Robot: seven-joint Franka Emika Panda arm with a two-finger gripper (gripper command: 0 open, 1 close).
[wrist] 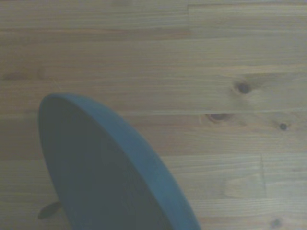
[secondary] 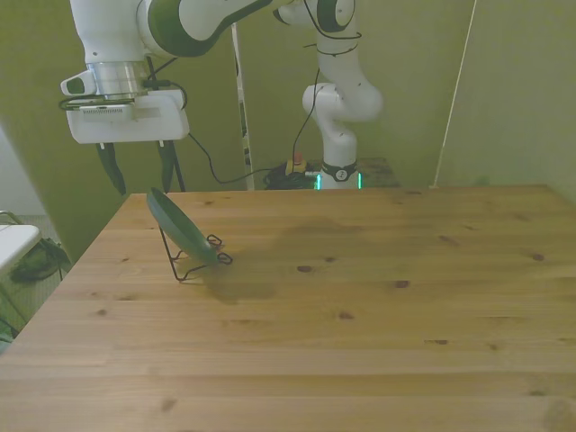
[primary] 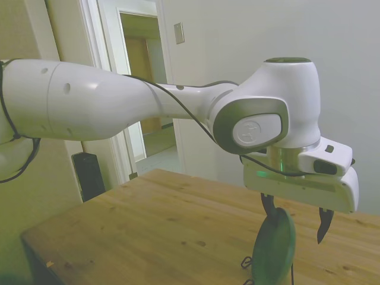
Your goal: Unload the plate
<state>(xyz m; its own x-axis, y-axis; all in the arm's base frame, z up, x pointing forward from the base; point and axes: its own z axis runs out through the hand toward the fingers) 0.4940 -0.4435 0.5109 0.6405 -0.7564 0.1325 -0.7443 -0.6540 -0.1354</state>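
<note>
Light wooden plank table (secondary: 360,297): knotted pine boards, fills most of the front view.

White Franka arm (primary: 119,101): reaches in from the side view's left, wrist turned down over the table's corner region at the front view's left.

Two-finger gripper with dark fingers (secondary: 139,171): hangs above the plate, fingers pointing down. Jaws spread wide, holding nothing. In the side view one finger's tip sits right at the plate's top rim; contact cannot be told. The other finger (primary: 323,224) hangs clear to the side, well apart from the plate.

Round dark green matte plate with shallow raised rim (secondary: 180,227): stands on edge in the rack, tilted, leaning toward the front view's left. It sits near the table's edge at the front view's left. The wrist view shows its upper rim and face (wrist: 105,177) from above, out of focus.

Thin black wire rack (secondary: 193,267): rests on the table, propping the plate from below; its wire feet show beside the plate's lower edge.
</note>
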